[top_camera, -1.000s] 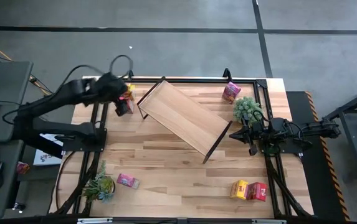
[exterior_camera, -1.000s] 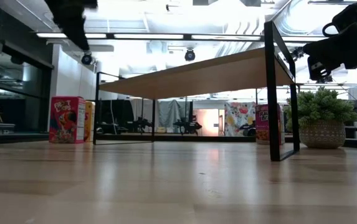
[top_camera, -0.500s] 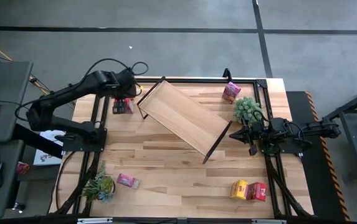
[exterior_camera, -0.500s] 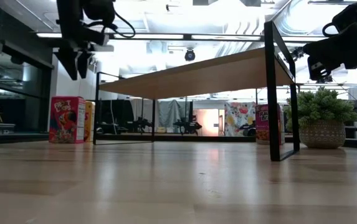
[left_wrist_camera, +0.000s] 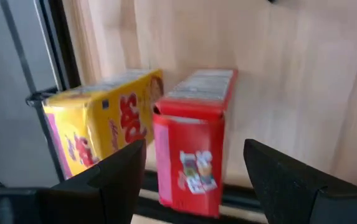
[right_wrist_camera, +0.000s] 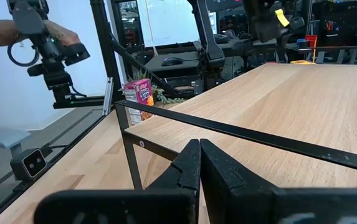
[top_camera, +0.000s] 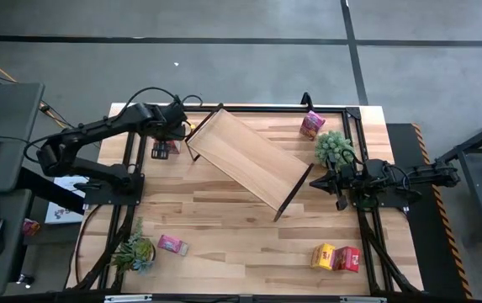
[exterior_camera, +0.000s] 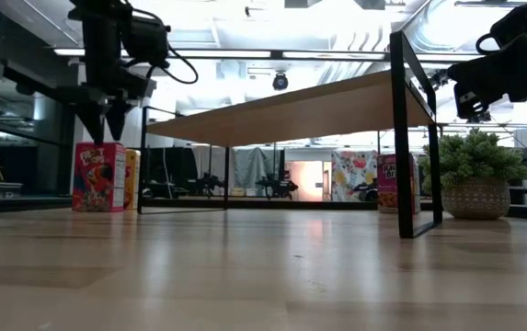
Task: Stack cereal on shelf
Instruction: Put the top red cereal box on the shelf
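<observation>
The shelf point(top_camera: 249, 157) stands diagonally on the wooden surface point(top_camera: 224, 227), one black end frame toward the far left corner and the other toward the right arm. The left hand point(top_camera: 166, 135) hangs just off the shelf's far left end, directly above two cereal boxes standing side by side: a red cereal box point(left_wrist_camera: 194, 140) and a yellow cereal box point(left_wrist_camera: 100, 127). In the left wrist view its two dark fingers point(left_wrist_camera: 106, 180) are spread wide, one to each side of the red box, and neither touches it. In the low view the left hand point(exterior_camera: 105, 115) points straight down with its tips just above the top of the red cereal box point(exterior_camera: 97, 176), which stands left of the shelf point(exterior_camera: 300, 110). The right hand point(top_camera: 335, 181) hovers beside the shelf's near right end frame, close to a green potted plant point(top_camera: 333, 147); in the right wrist view its fingers point(right_wrist_camera: 187, 165) are pressed together, empty, and aimed along the shelf board point(right_wrist_camera: 278, 106). A pink cereal box point(top_camera: 311, 124) stands beyond the shelf's right end near the far edge of the surface. Another pink box point(top_camera: 172, 245) lies in front of the shelf beside a second plant point(top_camera: 134, 251). A yellow box and a red box point(top_camera: 336, 257) sit together in front of the shelf's right end.
</observation>
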Motion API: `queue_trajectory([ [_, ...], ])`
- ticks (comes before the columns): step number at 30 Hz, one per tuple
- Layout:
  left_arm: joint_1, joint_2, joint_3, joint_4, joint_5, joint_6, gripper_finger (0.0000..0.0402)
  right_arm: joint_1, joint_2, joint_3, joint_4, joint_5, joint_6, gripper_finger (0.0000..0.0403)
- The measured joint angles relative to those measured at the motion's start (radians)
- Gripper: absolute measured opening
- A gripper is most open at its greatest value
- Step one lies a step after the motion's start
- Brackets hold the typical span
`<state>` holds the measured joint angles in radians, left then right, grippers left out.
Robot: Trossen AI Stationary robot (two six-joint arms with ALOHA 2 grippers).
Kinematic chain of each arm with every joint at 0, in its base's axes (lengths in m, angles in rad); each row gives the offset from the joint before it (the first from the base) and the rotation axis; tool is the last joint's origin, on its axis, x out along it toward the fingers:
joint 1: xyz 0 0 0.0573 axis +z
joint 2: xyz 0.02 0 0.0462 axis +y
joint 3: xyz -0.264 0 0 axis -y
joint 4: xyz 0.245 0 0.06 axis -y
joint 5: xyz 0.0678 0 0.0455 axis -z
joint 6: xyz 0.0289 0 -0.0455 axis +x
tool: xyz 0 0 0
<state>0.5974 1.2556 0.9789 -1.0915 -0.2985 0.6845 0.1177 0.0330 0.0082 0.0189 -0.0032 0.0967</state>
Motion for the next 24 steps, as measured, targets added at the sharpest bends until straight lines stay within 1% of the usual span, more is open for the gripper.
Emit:
queue_trajectory([
  [5, 0.017, 0.000, -0.002, 0.057, -0.002, 0.008, 0.0262, 0.000, 0.000, 0.000, 0.000, 0.000, 0.000, 0.0000],
  [8, 0.047, 0.000, -0.002, 0.041, 0.009, 0.000, 0.0262, 0.000, 0.000, 0.000, 0.000, 0.000, 0.000, 0.0000],
  [12, 0.084, 0.015, -0.002, -0.009, 0.067, -0.024, 0.0262, 0.000, 0.000, 0.000, 0.000, 0.000, 0.000, 0.0000],
  [15, 0.105, 0.028, -0.002, 0.001, 0.069, -0.022, 0.0262, 0.000, 0.000, 0.000, 0.000, 0.000, 0.000, 0.0000],
  [19, 0.122, 0.058, -0.002, 0.025, 0.069, -0.019, 0.0262, 0.000, 0.000, 0.000, 0.000, 0.000, 0.000, 0.0000],
  [24, 0.123, 0.126, -0.002, 0.009, 0.072, -0.026, 0.0262, 0.000, 0.000, 0.000, 0.000, 0.000, 0.000, 0.0000],
])
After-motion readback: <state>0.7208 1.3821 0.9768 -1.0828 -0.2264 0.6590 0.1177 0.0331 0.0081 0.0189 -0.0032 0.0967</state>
